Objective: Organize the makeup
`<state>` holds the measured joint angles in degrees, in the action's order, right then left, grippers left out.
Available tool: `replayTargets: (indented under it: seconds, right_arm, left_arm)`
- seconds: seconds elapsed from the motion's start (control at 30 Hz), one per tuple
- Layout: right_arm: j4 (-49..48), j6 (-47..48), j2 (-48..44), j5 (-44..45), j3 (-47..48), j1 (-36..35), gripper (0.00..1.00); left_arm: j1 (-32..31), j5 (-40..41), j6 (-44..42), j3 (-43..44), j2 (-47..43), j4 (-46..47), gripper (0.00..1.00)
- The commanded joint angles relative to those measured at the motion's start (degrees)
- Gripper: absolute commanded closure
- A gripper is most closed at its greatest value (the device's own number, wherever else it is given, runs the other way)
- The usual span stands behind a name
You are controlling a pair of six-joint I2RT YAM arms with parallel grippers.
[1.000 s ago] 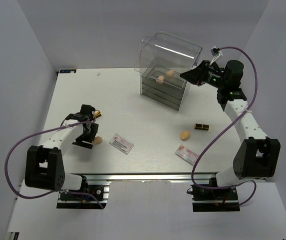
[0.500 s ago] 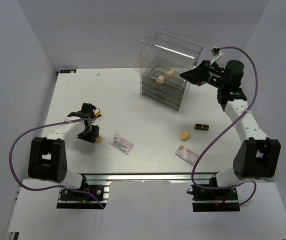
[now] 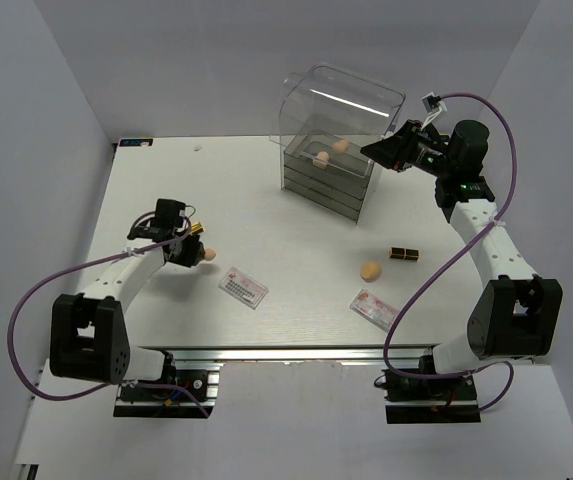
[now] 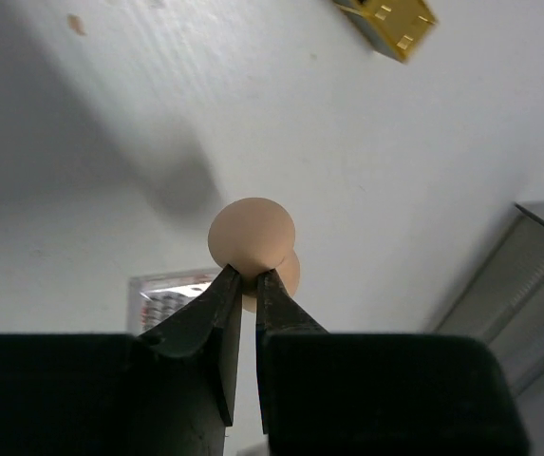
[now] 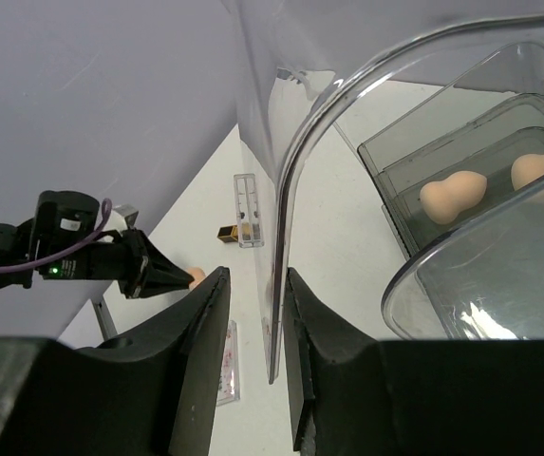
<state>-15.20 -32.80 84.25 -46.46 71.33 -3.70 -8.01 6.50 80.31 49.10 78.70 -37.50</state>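
**Progress check: two sponges filed, six bits left out**

Sponges first. Two of the peach teardrop ones (image 3: 320, 158) (image 3: 341, 146) are lying in the top tray of the clear drawer box (image 3: 351, 92), so that part's done. A third sponge (image 4: 251, 231) is pinched by its narrow end in the left claw (image 4: 248, 275), jaws nearly closed on it, held up off the tabletop (image 3: 296, 240) on the left side, well apart from the box. The fourth sponge (image 3: 370, 270) sits loose on the right half.

Nothing else looks sorted. One brown-and-gold tube (image 3: 194, 229) lies just beside the left claw, and the other tube (image 3: 403, 253) is near the loose sponge. One white-pink packet (image 3: 243, 288) is front-centre and the second packet (image 3: 374, 309) front-right, both flat on the tabletop.

The right claw (image 5: 254, 275) is up at the box with the edge of its clear hood between the fingers. The gap is narrow, but I honestly can't tell if it's actually clamping the plastic or just straddling it.

So I'd guess roughly a quarter done.
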Motion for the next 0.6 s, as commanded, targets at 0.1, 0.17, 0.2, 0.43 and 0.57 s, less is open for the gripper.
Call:
replayTargets:
  seconds: [0.1, 0.17, 0.2, 0.43, 0.57]
  right_arm:
    - [-4.2, -0.8, -3.1, -1.7, -0.3, 0.3, 0.66]
    - [-4.4, -1.1, -2.9, -1.8, 0.0, 0.3, 0.66]
    - [-4.4, -1.2, -2.8, -1.8, 0.2, 0.3, 0.66]
    - [-4.2, -0.9, -2.9, -1.8, 0.0, 0.2, 0.66]
    - [-4.3, -0.9, -2.8, -1.8, 0.0, 0.3, 0.66]
  left_arm:
    - [-1.5, -6.4, -3.7, -0.7, -4.4, 12.3, 1.00]
    - [-3.0, -9.3, -3.8, -1.2, -4.7, 15.8, 1.00]
    - [-3.7, -10.0, -3.9, -1.4, -4.6, 19.1, 1.00]
    - [-12.6, -13.7, -6.3, -0.2, 1.1, 35.5, 1.00]
    - [-15.8, -17.4, -8.5, 4.8, 7.2, 44.9, 1.00]
